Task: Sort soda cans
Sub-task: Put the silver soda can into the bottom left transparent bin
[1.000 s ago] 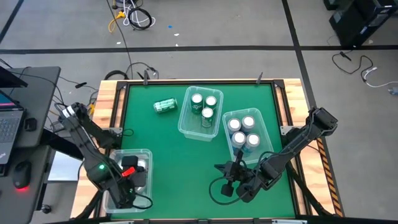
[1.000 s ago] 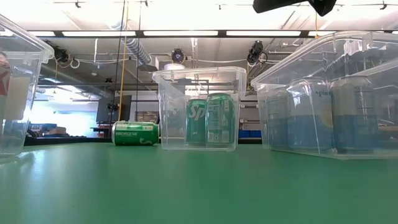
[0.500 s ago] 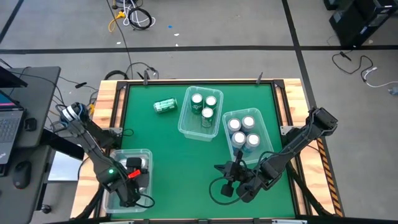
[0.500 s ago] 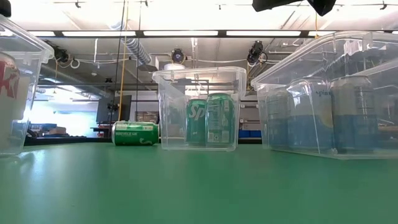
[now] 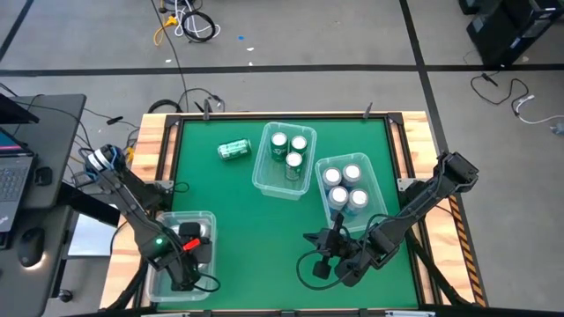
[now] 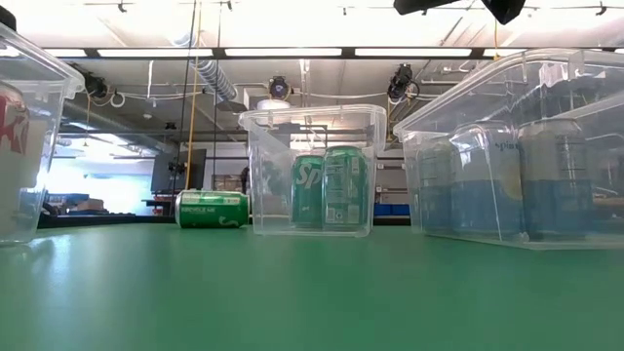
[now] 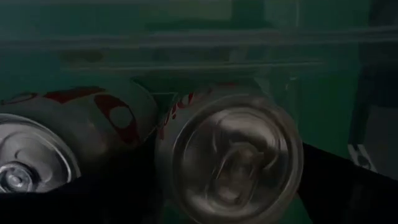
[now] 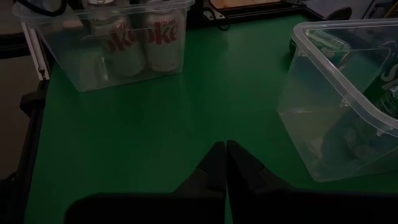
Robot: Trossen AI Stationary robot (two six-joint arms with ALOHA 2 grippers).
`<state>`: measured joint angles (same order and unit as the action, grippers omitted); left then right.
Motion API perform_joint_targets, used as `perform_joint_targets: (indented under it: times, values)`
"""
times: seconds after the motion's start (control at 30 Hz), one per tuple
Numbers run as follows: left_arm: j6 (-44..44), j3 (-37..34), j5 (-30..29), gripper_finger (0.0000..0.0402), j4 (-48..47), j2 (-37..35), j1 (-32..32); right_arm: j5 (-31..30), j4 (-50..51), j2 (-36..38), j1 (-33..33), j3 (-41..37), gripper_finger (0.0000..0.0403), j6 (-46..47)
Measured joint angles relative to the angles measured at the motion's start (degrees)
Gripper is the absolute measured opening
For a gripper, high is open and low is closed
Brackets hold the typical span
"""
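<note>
While I hold both arms low | left gripper spread over silver-white cans with red "oke" lettering | right gripper pressed together | green can reads "Sp"

lab (ceiling ducts, floor cables)

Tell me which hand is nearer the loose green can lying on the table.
Left. The left hand is down in the near-left bin, on the same side of the table as the green can. The right hand sits near the front edge, farther off, beyond the middle bin.
</note>
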<state>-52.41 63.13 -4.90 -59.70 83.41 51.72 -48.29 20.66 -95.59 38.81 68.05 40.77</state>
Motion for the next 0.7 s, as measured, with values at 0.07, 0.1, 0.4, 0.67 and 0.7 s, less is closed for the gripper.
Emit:
perform_joint_targets:
  times: [0.07,0.1,0.4,0.67,0.7]
  values:
    - [-0.59,-0.17,1.34,0.0366,-0.12,0.14,-0.02,0.00,-0.04,-0.02,0.00,0.00,0.0000,0.00]
    - [-0.72,-0.19,2.18,0.0371,0.03,0.26,-0.01,0.00,-0.04,0.00,0.00,0.00,0.0000,0.00]
    - [-0.44,-0.12,7.67,0.0375,-0.45,0.23,-0.24,0.00,-0.06,-0.02,0.00,0.00,0.0000,0.00]
    - [-0.16,0.09,4.79,0.0371,-8.68,0.10,-2.57,0.00,-0.43,-0.02,0.00,0.00,0.0000,-0.41]
    - [-0.07,0.13,4.44,0.0369,-9.49,0.10,-2.84,0.00,-0.47,-0.02,0.00,0.00,0.0000,-0.43]
